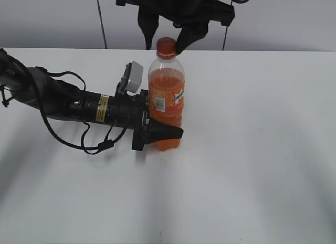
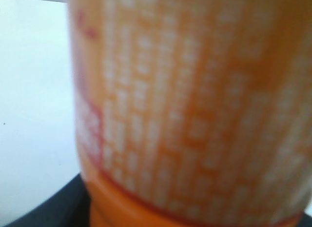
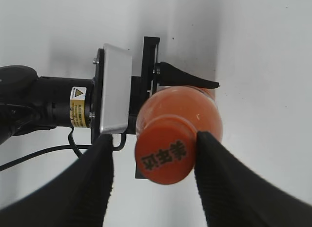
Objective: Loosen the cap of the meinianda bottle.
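Your slim clear plastic bottle of orange soda [image 1: 166,99] stands upright near the middle of the white table [image 1: 252,165], slightly toward its far side. The left gripper [image 1: 160,133] reaches in low from the left with its jaws clamped around the bottle's lower body. From above, the right gripper [image 3: 153,163] straddles the small round orange screw cap [image 3: 165,156]: one finger [image 3: 214,183] touches it, the other stands clear, so the jaws are parted.
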### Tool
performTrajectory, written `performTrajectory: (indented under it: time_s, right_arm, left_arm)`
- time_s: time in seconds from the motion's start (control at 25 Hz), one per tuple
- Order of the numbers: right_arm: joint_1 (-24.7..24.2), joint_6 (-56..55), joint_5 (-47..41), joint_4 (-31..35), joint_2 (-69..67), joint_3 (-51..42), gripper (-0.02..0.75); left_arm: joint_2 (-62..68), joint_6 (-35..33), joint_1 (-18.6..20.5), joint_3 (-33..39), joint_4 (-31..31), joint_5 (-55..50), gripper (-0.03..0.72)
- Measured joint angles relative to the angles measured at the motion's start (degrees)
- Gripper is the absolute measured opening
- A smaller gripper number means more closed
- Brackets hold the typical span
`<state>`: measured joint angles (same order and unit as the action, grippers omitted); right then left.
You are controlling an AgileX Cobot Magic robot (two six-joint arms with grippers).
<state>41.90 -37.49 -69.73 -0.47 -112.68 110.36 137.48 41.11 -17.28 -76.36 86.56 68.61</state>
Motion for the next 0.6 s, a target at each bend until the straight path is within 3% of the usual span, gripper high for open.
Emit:
performTrajectory:
  time_s: [0.2,0.6]
  right_arm:
    - [0.0,0.02,-0.45,-0.12,0.0,0.0,0.272]
    - [0.0,3.88,-0.51,-0.16,0.0,0.0,0.272]
  left_arm:
    - [0.0,0.0,0.05,0.0,0.0,0.06,0.41]
    - [0.0,0.0,0.05,0.0,0.04,0.06,0.41]
